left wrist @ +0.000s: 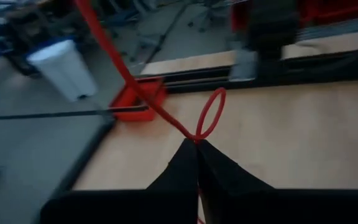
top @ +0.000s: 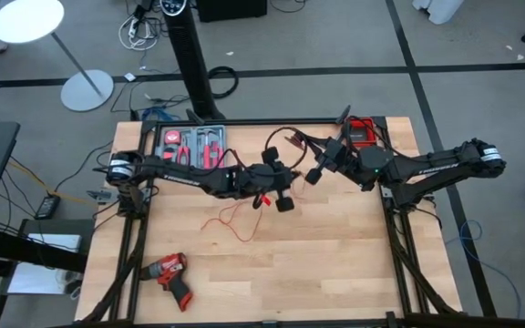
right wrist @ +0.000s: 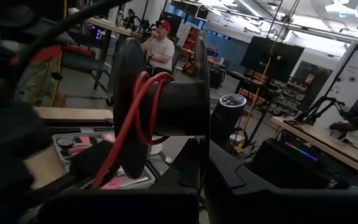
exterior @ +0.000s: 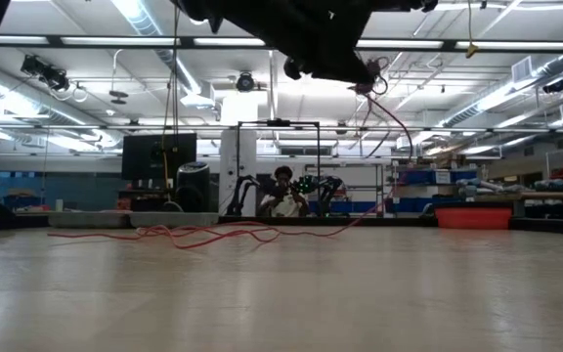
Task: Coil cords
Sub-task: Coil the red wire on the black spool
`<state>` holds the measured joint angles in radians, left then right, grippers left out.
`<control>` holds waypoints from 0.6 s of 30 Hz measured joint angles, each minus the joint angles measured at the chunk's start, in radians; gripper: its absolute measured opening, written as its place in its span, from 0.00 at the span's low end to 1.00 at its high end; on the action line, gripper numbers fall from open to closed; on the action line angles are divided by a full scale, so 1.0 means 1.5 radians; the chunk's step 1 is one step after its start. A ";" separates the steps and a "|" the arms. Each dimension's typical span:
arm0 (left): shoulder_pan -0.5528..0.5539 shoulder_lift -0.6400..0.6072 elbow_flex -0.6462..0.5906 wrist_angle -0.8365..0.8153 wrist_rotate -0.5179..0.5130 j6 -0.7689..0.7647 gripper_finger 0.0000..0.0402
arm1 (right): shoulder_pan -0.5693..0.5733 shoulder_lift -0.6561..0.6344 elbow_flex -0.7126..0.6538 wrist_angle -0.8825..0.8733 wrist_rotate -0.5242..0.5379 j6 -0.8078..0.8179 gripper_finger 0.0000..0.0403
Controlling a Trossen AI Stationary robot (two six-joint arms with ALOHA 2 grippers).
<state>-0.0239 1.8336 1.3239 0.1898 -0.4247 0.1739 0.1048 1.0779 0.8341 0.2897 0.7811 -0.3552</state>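
Pinching the red wire between closed fingers, the left gripper hangs over mid-counter, wire trailing below it, while beyond, the right gripper is clamped on a spool wound with the wire.

Workshop around the wooden tabletop

Grey floor crossed by dark lines, a white round table on its stand, long ceiling strip lights, a dark monitor, and a seated person beyond.
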 joint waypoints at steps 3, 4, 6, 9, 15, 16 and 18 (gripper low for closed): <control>0.013 0.000 0.000 -0.003 -0.037 0.034 0.00 | 0.009 0.000 0.000 0.000 0.000 0.013 0.00; 0.018 0.000 0.000 -0.004 -0.045 0.042 0.00 | 0.013 0.000 0.000 0.000 0.000 0.016 0.00; 0.029 0.000 0.000 -0.003 -0.053 0.055 0.00 | 0.020 0.000 0.000 0.000 0.000 0.023 0.00; 0.041 0.000 0.000 -0.007 -0.052 0.060 0.00 | 0.030 -0.001 0.000 0.000 0.002 0.033 0.00; 0.047 0.000 0.000 -0.042 -0.092 0.106 0.00 | 0.056 -0.006 0.000 -0.043 0.032 0.032 0.00; 0.047 -0.001 0.000 -0.049 -0.098 0.112 0.00 | 0.060 -0.009 0.000 -0.055 0.036 0.033 0.00; 0.047 -0.001 0.000 -0.061 -0.110 0.129 0.00 | 0.069 -0.017 0.000 -0.079 0.043 0.034 0.00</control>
<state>0.0466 1.8314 1.3239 0.0981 -0.5898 0.3668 0.2078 1.0525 0.8341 0.1714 0.8458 -0.3048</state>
